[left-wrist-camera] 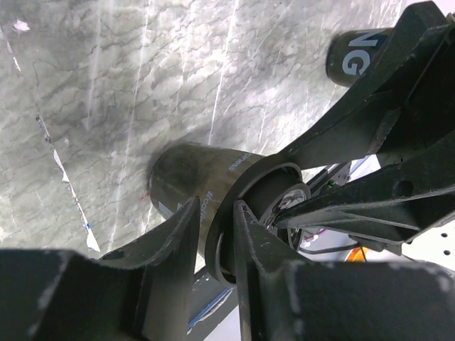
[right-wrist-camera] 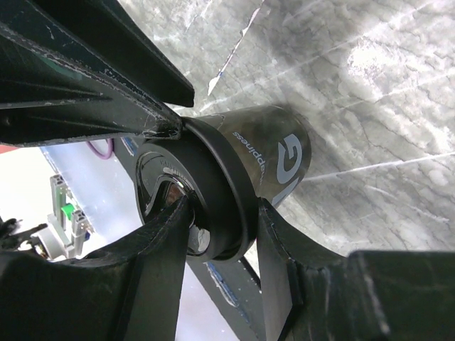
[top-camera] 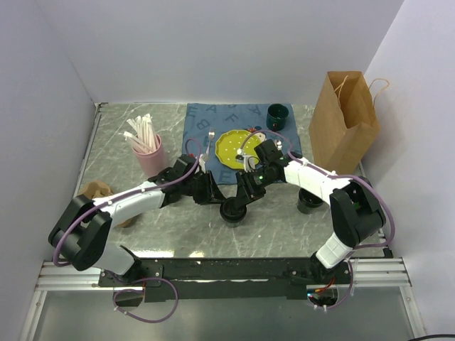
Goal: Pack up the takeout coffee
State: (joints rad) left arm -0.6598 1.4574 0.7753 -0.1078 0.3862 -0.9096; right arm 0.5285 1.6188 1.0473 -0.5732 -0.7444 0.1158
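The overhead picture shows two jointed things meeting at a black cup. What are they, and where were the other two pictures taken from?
They are two robot arms, a left arm and a right arm, bolted at the near edge of a grey table. The overhead picture comes from a fixed camera above and behind them. The other two come from a small camera on each wrist, so the dark shapes up close are that arm's own two-fingered tool. On the table are a pink cup of white straws, a blue cloth with a yellow plate on it, a dark green mug, a brown paper bag and a second black cup. In the middle stands the takeout coffee cup; the right tool pinches the rim of its black lid, and the left tool's fingers are at the rim but not yet closed on it.
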